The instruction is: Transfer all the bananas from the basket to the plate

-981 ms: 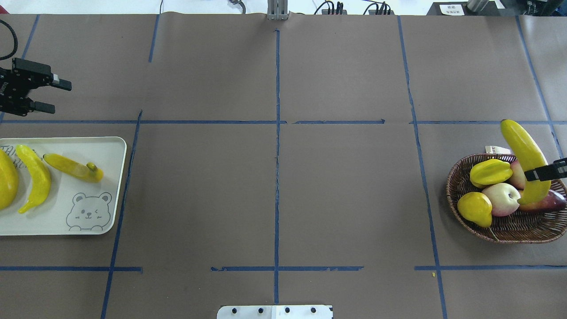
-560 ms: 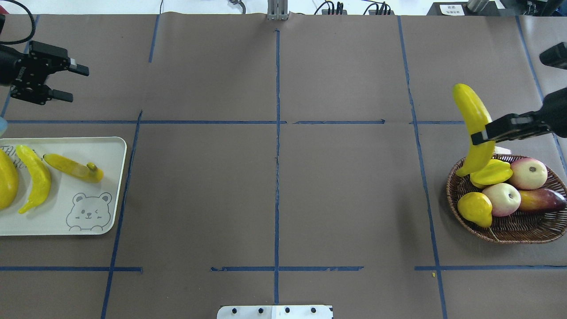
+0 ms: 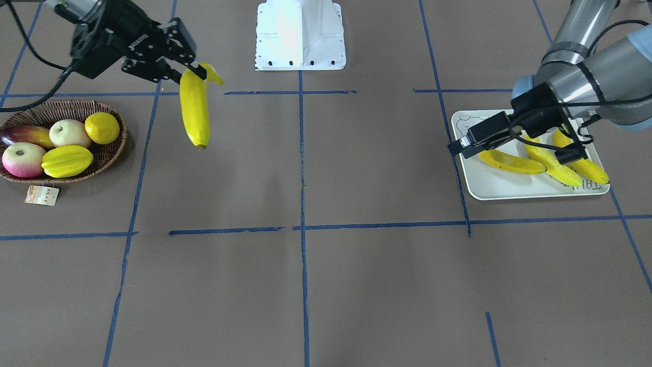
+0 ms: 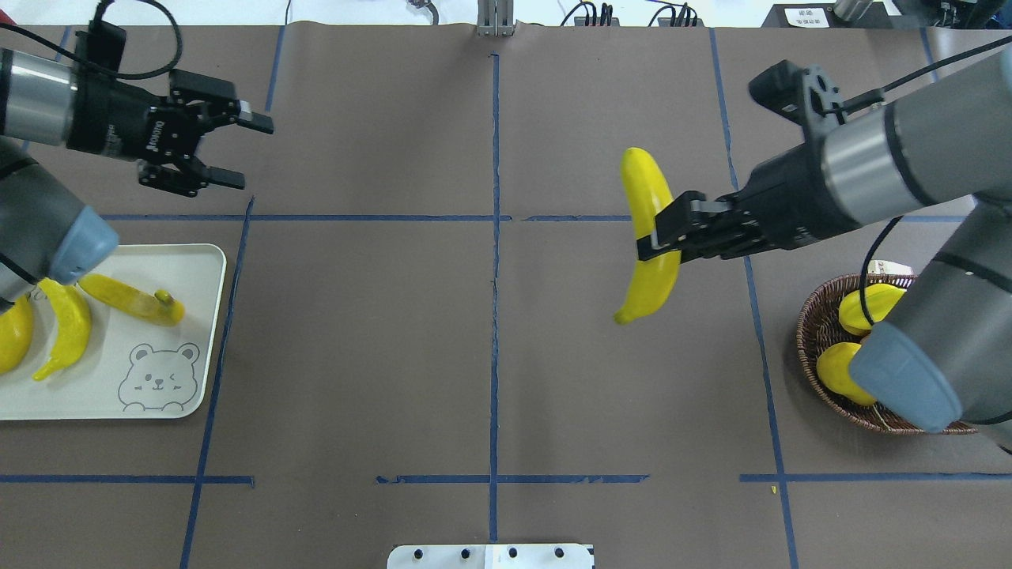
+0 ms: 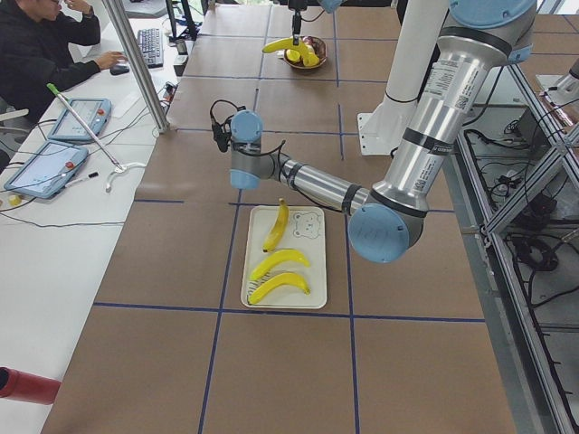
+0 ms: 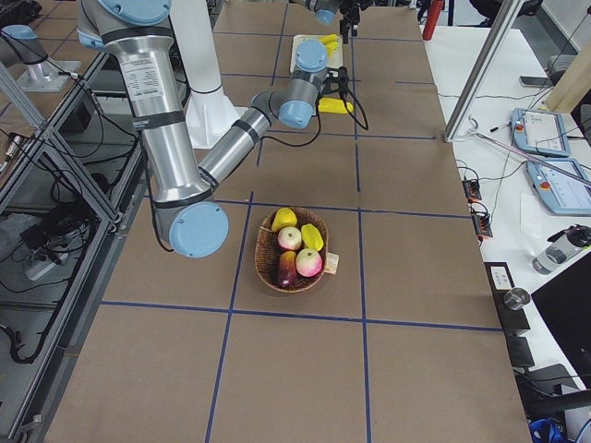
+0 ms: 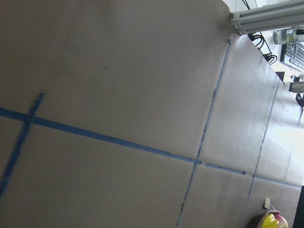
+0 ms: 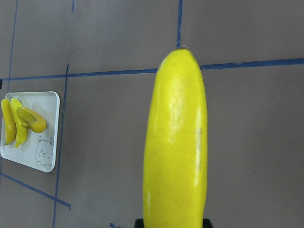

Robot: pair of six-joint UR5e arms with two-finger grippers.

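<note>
Over the table's [image 4: 490, 356] right half, we are carrying the last banana [image 4: 655, 280], clamped mid-length in our right gripper [image 4: 660, 235], well clear of the basket [image 4: 803, 341]; three more bananas [image 4: 67, 328] are lying on the plate [image 4: 194, 273] (far left); next, we are likely passing it to our wide-open left gripper [image 4: 249, 154].

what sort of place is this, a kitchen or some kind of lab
Probably a robotics lab: the table is papered brown and gridded with blue tape, an operator sits at a side desk with a keyboard and tablets, and the right claw holds a banana.
</note>
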